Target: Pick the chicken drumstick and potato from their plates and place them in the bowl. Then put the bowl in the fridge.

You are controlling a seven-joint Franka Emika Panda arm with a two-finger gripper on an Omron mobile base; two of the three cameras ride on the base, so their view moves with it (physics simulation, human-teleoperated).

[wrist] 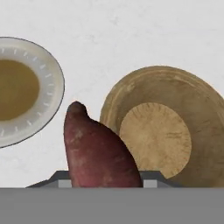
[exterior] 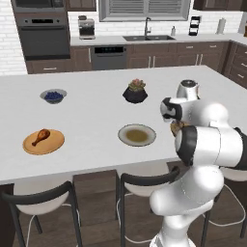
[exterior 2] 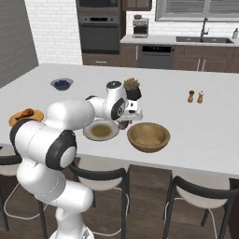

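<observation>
1. Reddish-brown potato [wrist: 98, 153] sits tight in the pincer [exterior 2: 125, 122], which is clamped on it and holds it up off the white tabletop [exterior: 91, 116].
2. From the hand camera, the potato hangs between the pale grey-rimmed plate [wrist: 48, 83] and the big wooden bowl [wrist: 175, 109].
3. That bowl [exterior 2: 148, 137] has nothing in it. It stands on the tabletop just beside the grey-rimmed plate [exterior 2: 101, 130].
4. The grey-rimmed plate [exterior: 137, 134] has a tan middle and no food on it.
5. The chicken drumstick [exterior: 41, 136] lies on the flat orange-brown plate [exterior: 43, 142], far off to the left side of the tabletop.
6. A small bowl of blueberries [exterior: 53, 96] and a black plant pot [exterior: 135, 91] stand farther back.
7. Two small shakers [exterior 2: 195, 96] stand together, well apart from the wooden bowl.
</observation>
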